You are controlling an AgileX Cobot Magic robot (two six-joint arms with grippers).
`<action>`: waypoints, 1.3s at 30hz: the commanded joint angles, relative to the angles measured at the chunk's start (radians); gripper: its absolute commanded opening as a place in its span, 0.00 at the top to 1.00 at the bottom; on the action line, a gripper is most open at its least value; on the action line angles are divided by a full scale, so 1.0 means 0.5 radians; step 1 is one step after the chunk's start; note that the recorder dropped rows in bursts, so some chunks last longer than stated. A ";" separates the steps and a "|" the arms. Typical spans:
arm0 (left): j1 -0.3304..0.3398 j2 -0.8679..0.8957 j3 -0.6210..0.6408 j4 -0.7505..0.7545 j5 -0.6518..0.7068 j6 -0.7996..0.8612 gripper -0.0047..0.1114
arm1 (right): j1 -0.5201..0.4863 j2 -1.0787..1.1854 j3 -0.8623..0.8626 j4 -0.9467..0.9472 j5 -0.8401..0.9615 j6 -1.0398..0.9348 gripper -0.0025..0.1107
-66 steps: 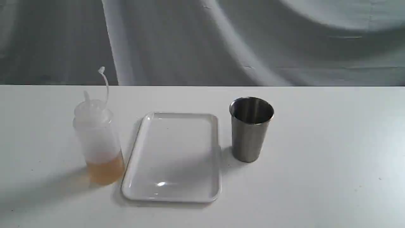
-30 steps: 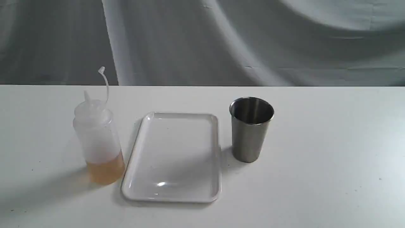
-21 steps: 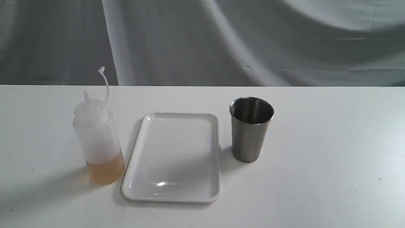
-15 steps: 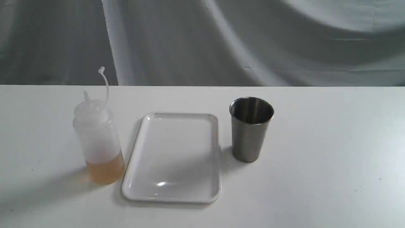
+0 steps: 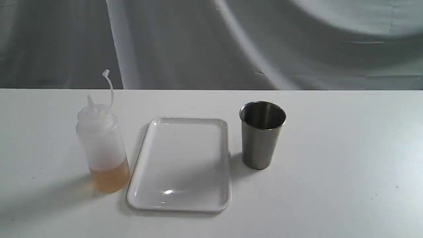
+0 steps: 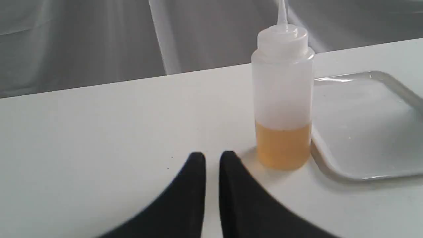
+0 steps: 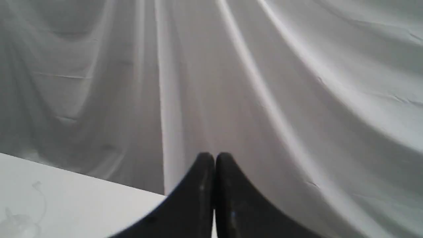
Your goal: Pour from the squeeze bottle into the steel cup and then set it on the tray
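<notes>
The squeeze bottle (image 5: 102, 145) stands upright at the left of the white table, amber liquid in its bottom third, with its cap strap curling up. Right beside it lies the white tray (image 5: 180, 163) with nothing on it. The steel cup (image 5: 262, 134) stands upright just right of the tray. Neither gripper shows in the exterior view. In the left wrist view my left gripper (image 6: 212, 157) hovers low over the table a short way from the squeeze bottle (image 6: 282, 96), with only a narrow gap between its fingers and nothing in them. My right gripper (image 7: 214, 158) is shut on nothing and faces the backdrop.
A grey draped cloth (image 5: 211, 43) hangs behind the table's far edge. The white tabletop (image 5: 347, 165) stretches right of the cup. A corner of the table (image 7: 49, 198) shows in the right wrist view.
The bottle, tray and cup stand where they were. My right gripper has risen, and the folds of the backdrop cloth shift slightly.
</notes>
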 commanded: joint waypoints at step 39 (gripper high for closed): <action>-0.006 -0.010 0.009 0.006 -0.013 -0.003 0.89 | 1.178 2.354 0.004 0.049 -1.930 -0.083 0.98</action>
